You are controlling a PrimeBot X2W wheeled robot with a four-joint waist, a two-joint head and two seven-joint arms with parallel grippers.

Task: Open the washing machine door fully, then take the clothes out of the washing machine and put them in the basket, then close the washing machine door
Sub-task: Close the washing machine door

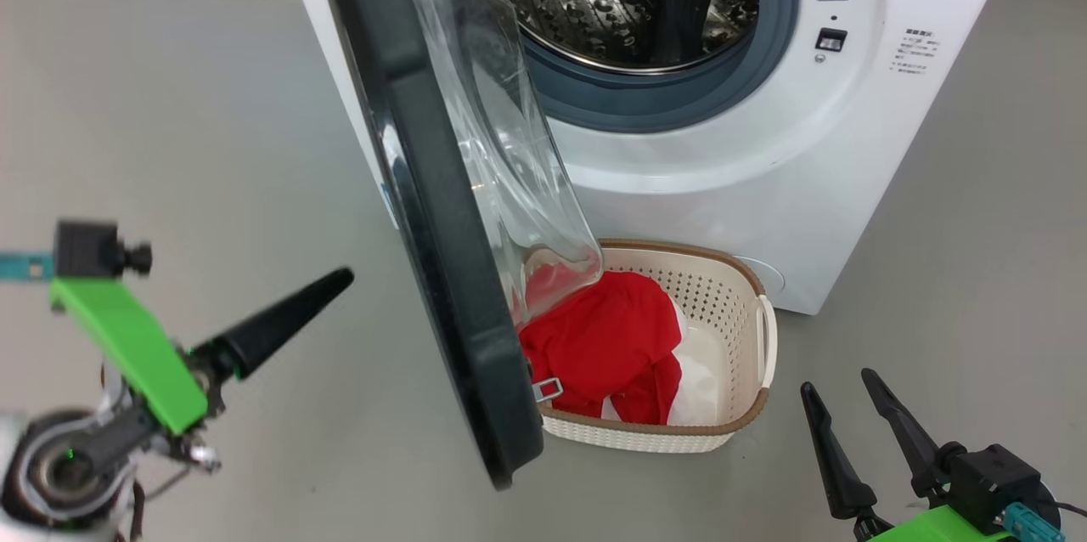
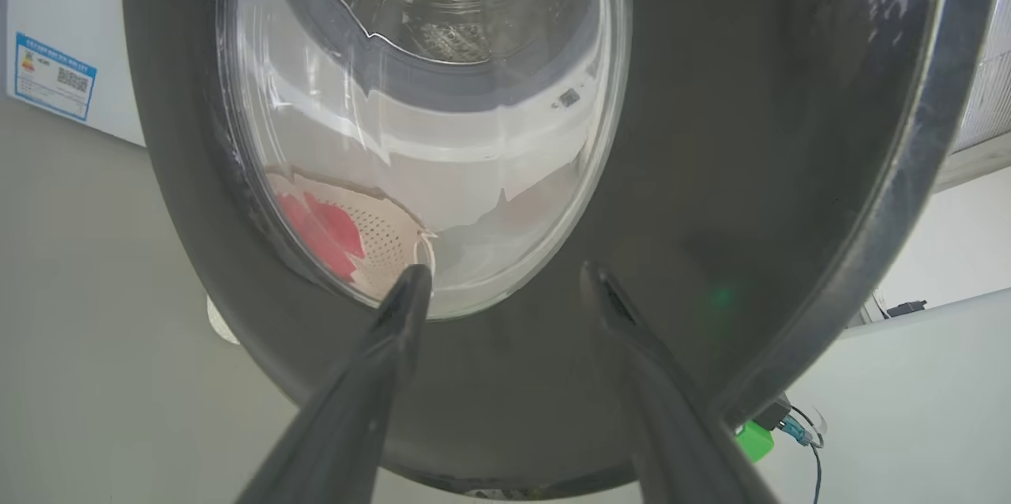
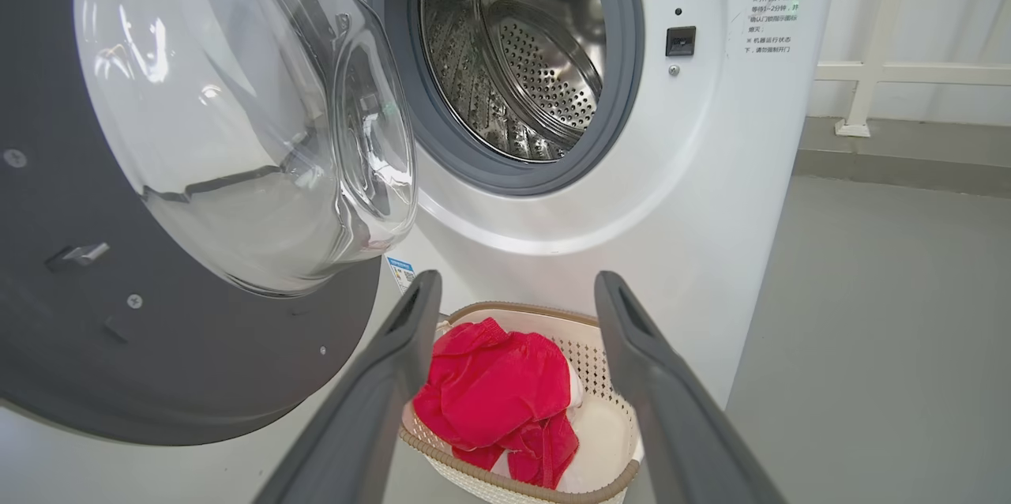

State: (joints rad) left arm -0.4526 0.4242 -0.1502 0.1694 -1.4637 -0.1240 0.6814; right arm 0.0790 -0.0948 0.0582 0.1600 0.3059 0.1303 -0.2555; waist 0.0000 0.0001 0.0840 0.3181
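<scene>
Evidently the unloading is done. The left gripper [image 2: 505,283] has its fingers spread and holds nothing. Straight ahead of its tips, near but apparently not touching, is the outer face of the door [image 1: 442,270], which stands swung out from the washer [image 1: 764,143]. Beyond the door from that gripper, glimpsed through the glass, the basket [image 1: 740,304] sits on the floor just in front of the washer. The clothes [image 1: 603,338] are heaped in it, red over a bit of white. Above the basket, the drum [image 1: 611,7] is open to view and what shows of it is bare steel. Its lowest front part is hidden behind the rubber ring, so I cannot be sure nothing lies there. The right gripper [image 1: 839,385] is likewise spread and empty, its fingers pointing at the basket just ahead of it. By my judgement, opening and emptying are finished and only closing remains. The left gripper looks placed to push the door shut.
</scene>
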